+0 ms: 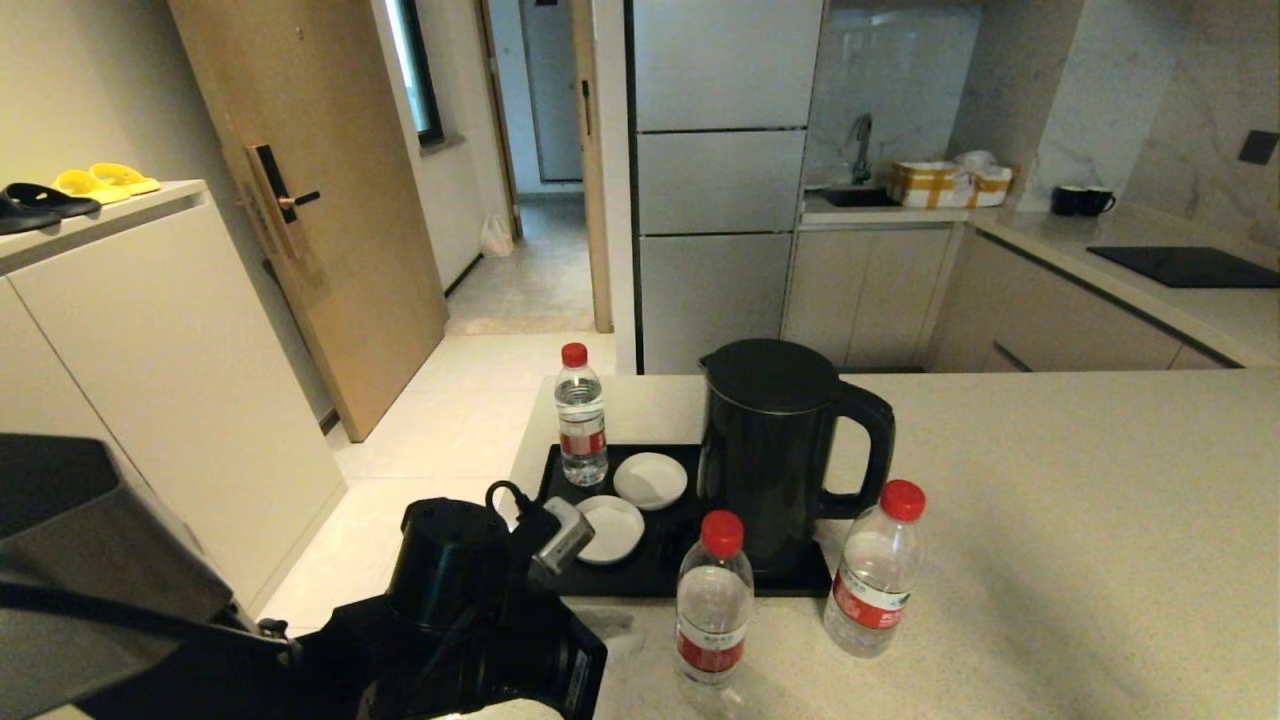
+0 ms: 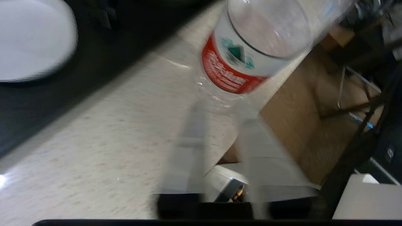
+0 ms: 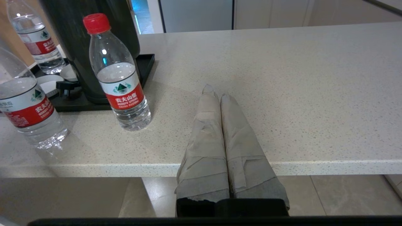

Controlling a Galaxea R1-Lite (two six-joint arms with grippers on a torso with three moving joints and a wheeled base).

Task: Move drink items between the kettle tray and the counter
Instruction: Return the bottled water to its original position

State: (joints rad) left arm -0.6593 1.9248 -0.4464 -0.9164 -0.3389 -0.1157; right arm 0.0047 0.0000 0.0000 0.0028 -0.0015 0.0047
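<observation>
Left wrist view: left gripper [image 2: 220, 125] fingers apart, empty, nearest water bottle [image 2: 248, 59] upright just ahead on counter [image 2: 110, 141], beside kettle tray [image 1: 660, 575]. Right gripper [image 3: 216, 94] fingers pressed together, empty, farther off.

The right gripper [image 3: 216, 94], its two tape-wrapped fingers [image 3: 204, 131] pressed together, hovers above the near edge of a beige speckled counter [image 3: 282, 88]. Three clear water bottles with red labels stand upright. One red-capped bottle [image 3: 121, 81] is on the counter, just in front of a black kettle [image 3: 94, 47] on a black tray [image 3: 143, 67]. Another bottle [image 3: 26, 106] stands beside the counter's near edge. The third bottle [image 3: 36, 40] stands beyond the kettle, near white dishes [image 3: 50, 84] on the tray.
</observation>
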